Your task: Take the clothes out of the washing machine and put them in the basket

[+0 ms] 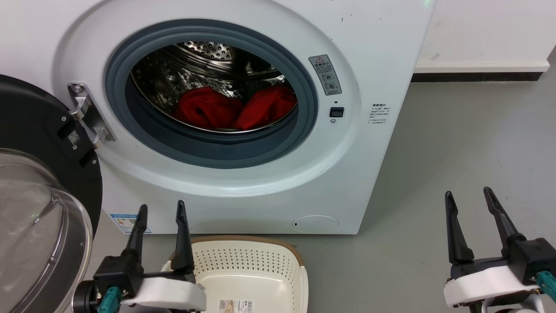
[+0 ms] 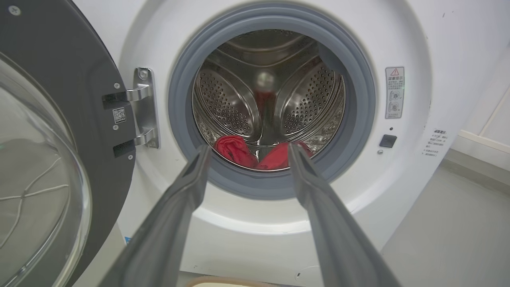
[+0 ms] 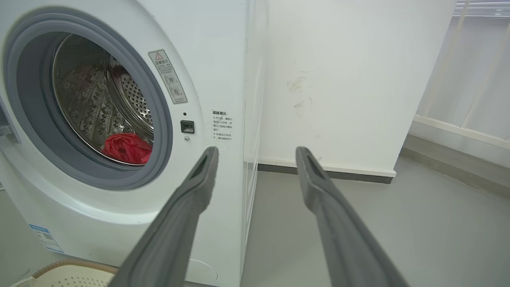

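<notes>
Clothes [image 1: 234, 111] lie low in the washing machine [image 1: 339, 174]; basket [image 1: 243, 256] sits near. Left gripper [image 1: 161, 206] and right gripper [image 1: 467, 191] both gape wide, empty; send your left over the grey ring [image 1: 217, 152], pinch deep.

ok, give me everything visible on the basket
The basket is cream-white plastic with rounded corners, perforated walls, a brown rim and a smooth bottom bearing a paper label. It stands upright and empty on the grey floor, right before the washing machine, below its opening. The head view's edge cuts off its near end. The left gripper overlaps its left corner there; contact cannot be told.
</notes>
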{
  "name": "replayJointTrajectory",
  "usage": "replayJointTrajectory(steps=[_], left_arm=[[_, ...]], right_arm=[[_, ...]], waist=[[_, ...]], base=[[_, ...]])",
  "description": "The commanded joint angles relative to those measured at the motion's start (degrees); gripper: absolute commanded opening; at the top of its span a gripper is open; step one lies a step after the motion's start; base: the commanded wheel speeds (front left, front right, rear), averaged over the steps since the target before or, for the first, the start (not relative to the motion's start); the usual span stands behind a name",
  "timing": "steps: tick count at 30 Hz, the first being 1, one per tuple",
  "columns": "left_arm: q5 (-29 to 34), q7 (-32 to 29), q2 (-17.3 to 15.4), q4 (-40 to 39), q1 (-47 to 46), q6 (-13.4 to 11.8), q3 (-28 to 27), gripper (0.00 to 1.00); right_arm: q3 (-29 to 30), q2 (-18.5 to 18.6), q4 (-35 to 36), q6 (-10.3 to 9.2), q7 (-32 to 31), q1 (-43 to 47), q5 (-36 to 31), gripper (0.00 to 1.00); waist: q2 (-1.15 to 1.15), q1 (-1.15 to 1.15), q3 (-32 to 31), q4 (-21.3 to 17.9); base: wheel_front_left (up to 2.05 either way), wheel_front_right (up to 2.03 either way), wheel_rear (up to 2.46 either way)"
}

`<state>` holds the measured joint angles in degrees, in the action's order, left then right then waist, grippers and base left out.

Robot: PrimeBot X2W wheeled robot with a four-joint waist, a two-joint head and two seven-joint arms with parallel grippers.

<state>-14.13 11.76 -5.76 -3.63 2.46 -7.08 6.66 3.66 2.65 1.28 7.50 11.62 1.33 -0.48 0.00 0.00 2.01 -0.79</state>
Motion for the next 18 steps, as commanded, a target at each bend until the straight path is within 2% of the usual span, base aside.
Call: replayJointTrajectory(steps=[1, 6, 18], left_arm=[[1.54, 0.5, -0.55, 0.34, 0.41, 0.37, 0.59, 1.0], [2.94, 1.11, -0.11, 1.59, 0.74, 1.09, 0.76, 1.0], [7.5, 2.38, 1.12, 4.09, 1.53, 5.11, -0.96, 1.0]], right_arm=[[-0.16, 0.29, -0.01, -0.01, 0.63, 0.05, -0.72, 1.0], [-0.07, 0.3, -0.25, -0.01, 1.24, 0.5, -2.21, 1.0], [-1.52, 0.33, -1.48, -0.02, 2.57, 1.02, -6.26, 1.0]], waist=[[0.0, 0.0, 0.02, 0.01], [0.0, 0.0, -0.06, 0.01], [0.0, 0.0, -0.18, -0.25]], base=[[0.0, 0.0, 0.0], [0.0, 0.0, 0.0], [0.0, 0.0, 0.0]])
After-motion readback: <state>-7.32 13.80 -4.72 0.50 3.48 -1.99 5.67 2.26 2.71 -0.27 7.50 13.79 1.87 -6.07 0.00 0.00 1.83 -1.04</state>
